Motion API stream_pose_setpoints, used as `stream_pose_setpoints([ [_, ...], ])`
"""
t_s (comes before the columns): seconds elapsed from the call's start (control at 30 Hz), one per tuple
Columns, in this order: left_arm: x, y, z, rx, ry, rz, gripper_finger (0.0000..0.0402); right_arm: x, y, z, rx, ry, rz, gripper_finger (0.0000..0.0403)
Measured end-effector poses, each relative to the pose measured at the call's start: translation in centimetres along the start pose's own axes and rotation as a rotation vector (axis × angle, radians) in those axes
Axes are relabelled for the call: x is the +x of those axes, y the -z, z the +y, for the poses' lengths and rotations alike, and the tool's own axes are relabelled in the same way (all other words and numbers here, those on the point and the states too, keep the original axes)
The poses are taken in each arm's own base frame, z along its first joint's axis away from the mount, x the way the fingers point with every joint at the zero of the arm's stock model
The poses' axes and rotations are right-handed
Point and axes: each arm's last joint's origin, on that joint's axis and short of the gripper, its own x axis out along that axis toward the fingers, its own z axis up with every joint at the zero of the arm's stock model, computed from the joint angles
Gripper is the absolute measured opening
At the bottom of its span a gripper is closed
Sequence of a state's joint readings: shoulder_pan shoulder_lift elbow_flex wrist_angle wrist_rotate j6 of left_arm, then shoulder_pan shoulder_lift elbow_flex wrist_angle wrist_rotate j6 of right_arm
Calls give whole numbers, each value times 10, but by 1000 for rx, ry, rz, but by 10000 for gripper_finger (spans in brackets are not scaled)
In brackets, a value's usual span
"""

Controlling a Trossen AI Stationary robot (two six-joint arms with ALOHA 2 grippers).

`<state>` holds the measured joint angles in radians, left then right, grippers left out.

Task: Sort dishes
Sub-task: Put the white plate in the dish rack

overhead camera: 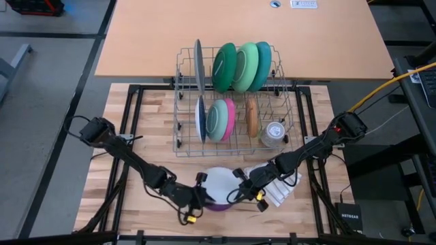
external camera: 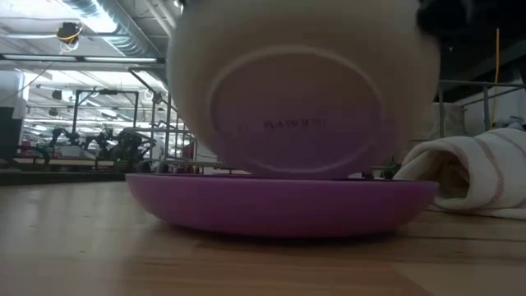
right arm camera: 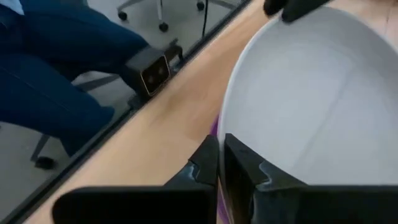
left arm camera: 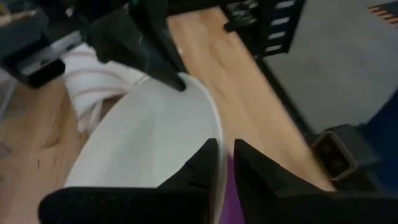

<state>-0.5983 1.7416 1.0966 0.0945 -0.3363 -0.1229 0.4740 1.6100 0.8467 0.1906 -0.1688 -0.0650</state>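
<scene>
both pincers grip the tilted white bowl (overhead camera: 219, 182) by opposite rims. left pincer (left arm camera: 224, 163), right pincer (right arm camera: 220, 163). it leans over the purple plate (external camera: 279, 205) on the worktop (overhead camera: 129, 116).

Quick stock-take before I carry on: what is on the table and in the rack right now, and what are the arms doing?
Rack: one, wire, centre of the table.
Back-row dishes: grey, dark green, light green, teal, on edge.
Front-row dishes: blue, teal, pink, brown, on edge.
Glass cup: one, clear, rack's right front.
White bowl: one, tilted over the purple plate.
Purple plate: one, flat at the table's front.
Cloth: one, white, striped, right of the bowl.
Person's legs: blue trousers, beyond the table edge.
Left gripper: jaws on the bowl's rim.
Right gripper: jaws pinching the bowl's rim.
</scene>
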Motion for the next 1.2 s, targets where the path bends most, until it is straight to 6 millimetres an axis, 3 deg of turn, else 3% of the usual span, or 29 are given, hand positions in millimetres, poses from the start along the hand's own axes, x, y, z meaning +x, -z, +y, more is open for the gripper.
stream_pose_setpoints([
  [0.37, -50, -33, 12, 23, 21, -88, 45, -1, -11, 0, 124, 16, -64, 16],
  [0.67, -96, -36, 17, 13, -118, -19, 35, -13, -58, -2, 461, 24, -183, 16],
  [0.87, -124, -30, 13, -38, -185, 22, 5, -38, -97, -1, 497, 58, -201, 16],
  [1.07, -135, -19, 6, -54, -228, 80, 4, -84, -145, 0, 585, 140, -326, 16],
  [1.2, -141, -5, 6, -73, -310, 166, 1, -122, -173, -1, 696, 253, -501, 16],
])
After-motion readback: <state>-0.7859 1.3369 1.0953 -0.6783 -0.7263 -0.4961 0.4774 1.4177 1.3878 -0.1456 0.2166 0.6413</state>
